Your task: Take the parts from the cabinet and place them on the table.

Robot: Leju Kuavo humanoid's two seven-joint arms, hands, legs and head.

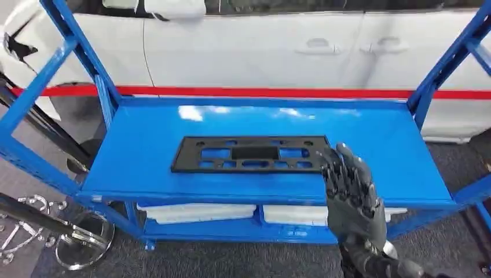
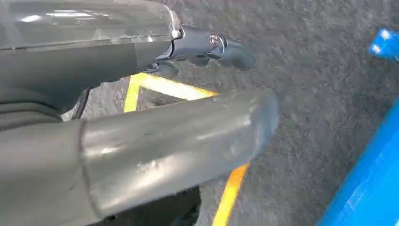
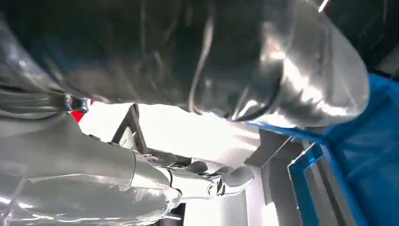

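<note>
One black part (image 1: 252,154), a flat plate with rectangular cut-outs, lies flat on the top shelf (image 1: 145,139) of the blue cabinet (image 1: 78,52) in the head view, about midway along the shelf and nearer its front edge than its back. The right hand (image 1: 351,191) is raised at the part's right end, its fingers (image 1: 337,168) straight, close together and overlapping that end; whether they touch the part I cannot tell, and nothing is gripped. White flat pieces (image 1: 197,212) lie on the lower shelf beneath the part. Behind the cabinet stands a white car (image 1: 260,46) with a red stripe (image 1: 260,92) along its side.

From the left wrist view, the left hand (image 2: 141,108) hangs over grey carpet (image 2: 306,61) crossed by a yellow line (image 2: 230,193), with a blue cabinet edge (image 2: 367,188) beside it. Its thick thumb (image 2: 179,146) and a darker finger (image 2: 211,47) stand apart with nothing between them.

From the right wrist view, the right hand's grey thumb (image 3: 301,75) and darker fingers (image 3: 211,179) are spread with a gap between them. A dark edge shows in that gap, against the white car.
</note>
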